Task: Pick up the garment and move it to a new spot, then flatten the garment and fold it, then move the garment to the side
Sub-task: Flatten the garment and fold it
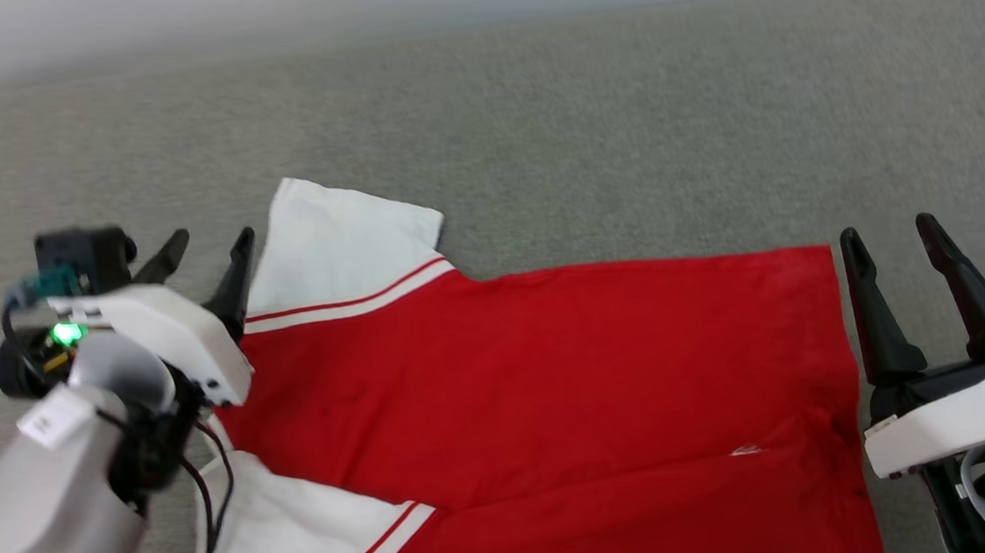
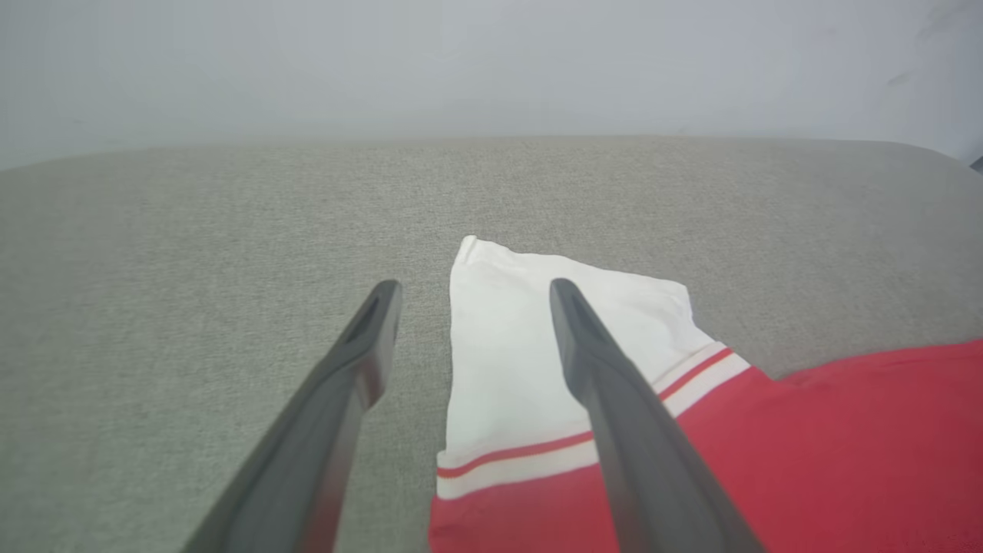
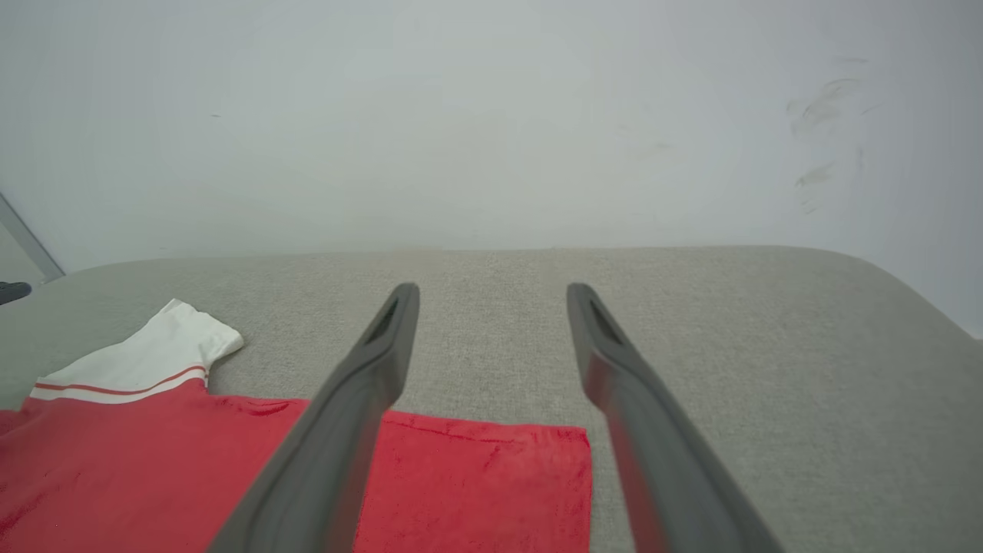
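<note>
Garment lies spread flat on the grey fabric surface, red side up, white sleeves to the left. A small white mark near the hem is too small to read. Left end effector is spread wide and empty beside the upper sleeve. Right end effector is likewise released, just off the hem edge.

The garment runs off the bottom edge, partly behind the left forearm.

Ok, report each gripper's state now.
Left gripper: open, fingers apart, holding nothing.
Right gripper: open, holding nothing, beside the garment.
</note>
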